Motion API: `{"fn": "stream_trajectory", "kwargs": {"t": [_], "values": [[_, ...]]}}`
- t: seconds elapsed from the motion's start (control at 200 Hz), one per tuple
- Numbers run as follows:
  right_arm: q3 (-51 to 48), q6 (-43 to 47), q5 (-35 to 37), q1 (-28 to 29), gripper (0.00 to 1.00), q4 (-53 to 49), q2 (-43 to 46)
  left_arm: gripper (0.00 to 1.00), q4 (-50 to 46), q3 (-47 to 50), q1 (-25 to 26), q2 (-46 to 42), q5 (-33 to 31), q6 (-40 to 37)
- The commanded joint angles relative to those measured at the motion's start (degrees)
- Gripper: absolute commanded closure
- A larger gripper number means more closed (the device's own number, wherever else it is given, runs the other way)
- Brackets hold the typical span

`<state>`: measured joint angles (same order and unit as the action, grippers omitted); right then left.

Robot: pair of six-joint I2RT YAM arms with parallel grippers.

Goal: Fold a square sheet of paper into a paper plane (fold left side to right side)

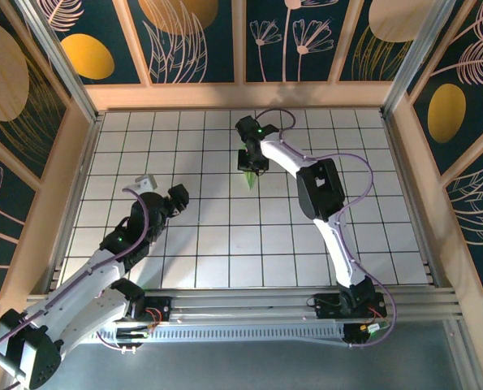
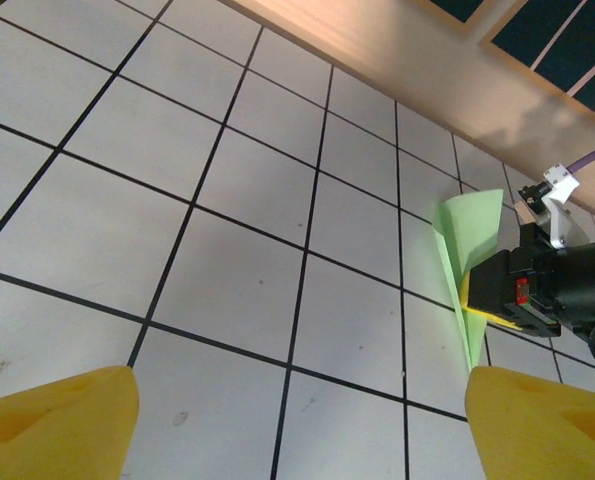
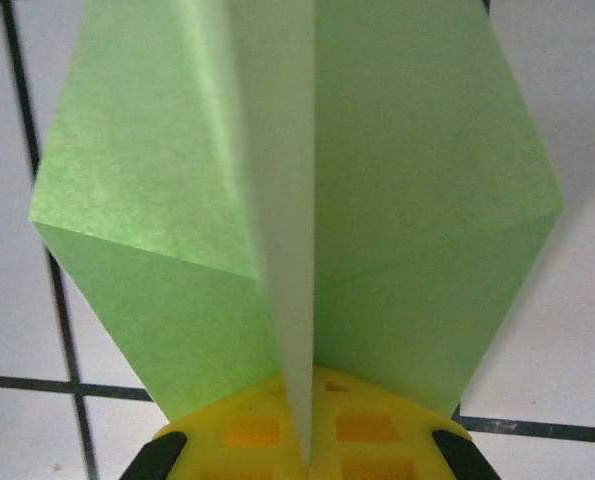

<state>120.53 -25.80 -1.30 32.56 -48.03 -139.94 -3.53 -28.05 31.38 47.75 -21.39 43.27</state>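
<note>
**State.** The right pincer (image 1: 252, 167) is clenched on the paper plane (image 1: 250, 179). Its yellow pads (image 3: 277, 430) pinch the centre fold at one end, and both wings spread free beyond them. The plane is over the far half of the worktop (image 1: 225, 244), about midway between the left and right edges. Whether its tip touches the tiles cannot be told. The left pincer (image 1: 179, 196) is released, fingers wide apart with nothing between them. It is over the left half of the worktop, well apart from the plane.

**Hazards.**
1. Slip. Only a narrow strip of thin paper is gripped, so a fast swing could let air catch the wings and pull the plane out of the pads.
2. Crushing. Pressing the plane down against the tiles would likely buckle its pointed end.
3. Unfolding. The wings are unsupported, so the creases may relax and the wings spread when the grip is let go.
4. Collision. If the left pincer moves in, its open fingers could snag a wing or strike the right pincer.

**Clearance.** The wooden rim (image 1: 241, 96) runs along the far edge, near the right pincer, which leaves little room to travel farther out. Bare tiles lie toward the near edge and across the centre. The right arm (image 1: 322, 195) crosses the right half, and the left arm (image 1: 127, 236) rises from the near left corner.
</note>
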Motion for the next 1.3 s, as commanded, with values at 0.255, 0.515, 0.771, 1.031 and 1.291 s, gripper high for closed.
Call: {"fn": "stream_trajectory", "kwargs": {"t": [0.255, 0.515, 0.771, 1.031, 1.291], "values": [[1.8, -0.3, 1.5, 0.5, 0.85, -3.0, -2.3, 0.15, -0.2, -0.9, -0.3, 2.5, -0.8, -1.9], [0.2, -0.9, 3.2, 1.0, 0.74, -1.7, -1.7, 0.15, -0.5, -1.2, -0.3, 2.4, -1.0, -1.9], [-0.5, -2.0, 6.9, 1.9, 0.65, -1.8, 0.0, 0.1, -3.2, -3.9, -0.4, 3.3, -3.0, -1.8], [-2.1, -2.2, 9.2, 3.0, 0.61, -2.4, 1.1, 0.08, -5.7, -8.1, -0.5, 7.5, -3.4, -3.0], [-3.7, -3.0, 9.5, 3.6, 0.61, -1.4, 3.4, 0.08, -5.1, -8.9, -0.6, 8.8, -2.9, -2.5]]}}
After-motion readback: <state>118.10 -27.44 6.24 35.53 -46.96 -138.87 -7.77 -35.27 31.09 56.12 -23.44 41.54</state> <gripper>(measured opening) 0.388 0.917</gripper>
